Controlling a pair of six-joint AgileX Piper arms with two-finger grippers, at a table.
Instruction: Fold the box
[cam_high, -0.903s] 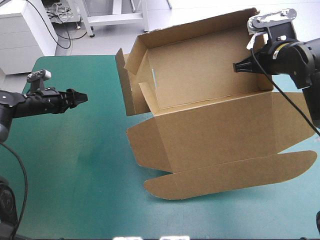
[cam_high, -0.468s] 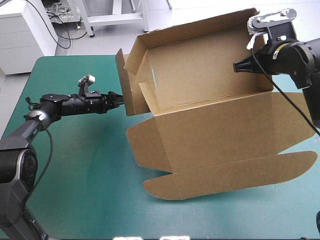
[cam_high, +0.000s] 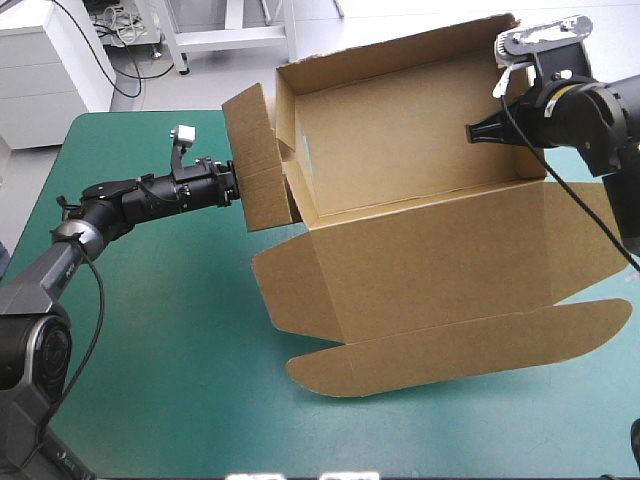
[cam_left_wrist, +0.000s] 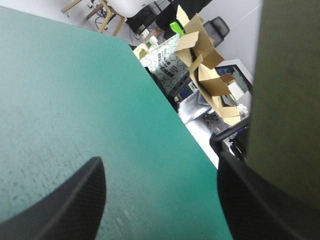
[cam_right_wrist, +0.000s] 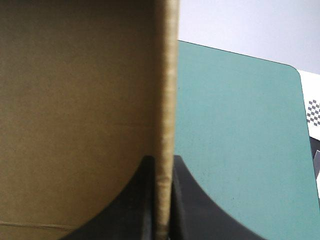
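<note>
The brown box (cam_high: 420, 200) lies in the middle and right of the table as an open tray, its lid flat toward the front edge (cam_high: 450, 350). My right gripper (cam_high: 478, 132) is at the tray's right wall; in the right wrist view the gripper (cam_right_wrist: 162, 165) is shut on that wall's edge (cam_right_wrist: 165, 75). My left gripper (cam_high: 236, 184) touches the outer face of the loose left flap (cam_high: 258, 160). In the left wrist view the gripper (cam_left_wrist: 159, 165) stands open, with the flap (cam_left_wrist: 290, 100) lying over one finger.
Bare teal-green cover (cam_high: 150, 330) spreads left of and in front of the box. The table's far left corner (cam_high: 80, 120) is rounded, and a white cabinet (cam_high: 50, 60) stands beyond it.
My left arm has reached right across the table to the box's left flap, and the flap has swung up and toward the tray. The right gripper has held still.
</note>
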